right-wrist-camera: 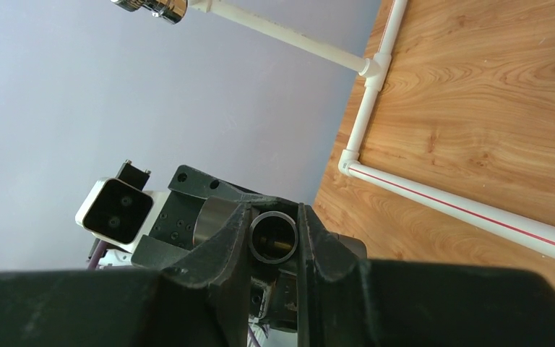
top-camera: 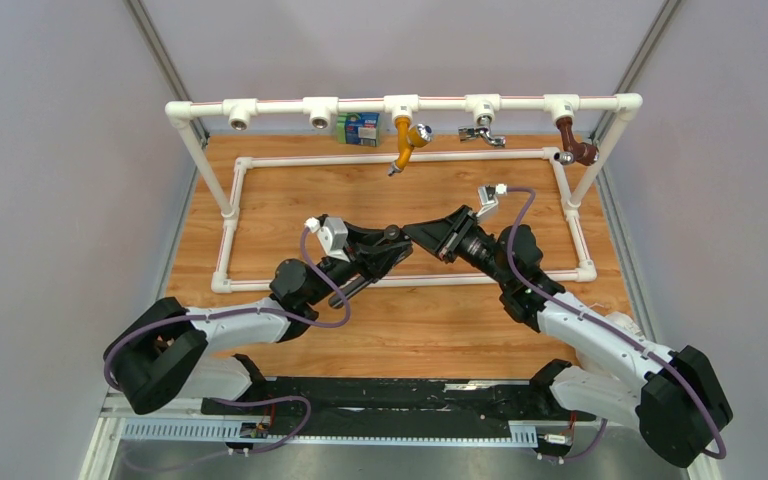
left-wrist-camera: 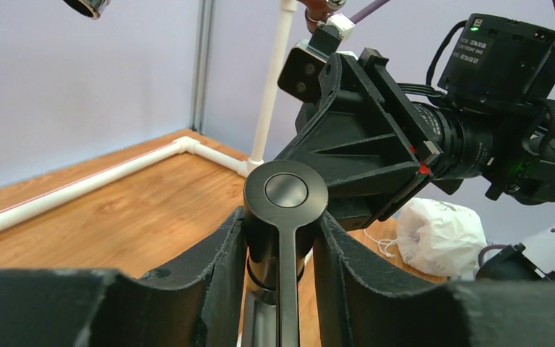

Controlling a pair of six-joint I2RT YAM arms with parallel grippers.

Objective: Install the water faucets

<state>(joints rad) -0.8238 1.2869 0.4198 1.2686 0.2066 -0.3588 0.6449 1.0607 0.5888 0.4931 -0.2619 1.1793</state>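
Long dark grey metal faucet (left-wrist-camera: 285, 191) with a round cap and flat lever handle sits mid-worktop, held between both grippers and apparently off the wood.

Left gripper (left-wrist-camera: 280, 217): padded fingers (left-wrist-camera: 220, 253) hug the capped head on both sides and look in contact, so it is gripping the faucet. Right gripper (right-wrist-camera: 273, 217) is clamped tight on the open tube end (right-wrist-camera: 273, 244), brass visible inside the bore.

Risks:
- Both ends are clamped. If the arms pull or twist out of sync, the tube gets levered and one grip slips.
- The left hold is on a smooth round head. If the right lets go before that hold is firm, the long tube could swing down or drop onto the wooden worktop (top-camera: 410, 330).
- Any rotation in the grip would probably misalign the threaded end with the empty sockets (top-camera: 240, 120) on the white PVC pipe rail (top-camera: 280, 105), far left and well apart from here.
- The grippers are nose to nose, so collision is likely on a careless retreat.

Pose: both arms reach forward and inward, elbows bent. The left gripper (top-camera: 388, 243) points right and the right gripper (top-camera: 435, 235) points left, meeting at centre inside the pipe frame's floor rectangle.
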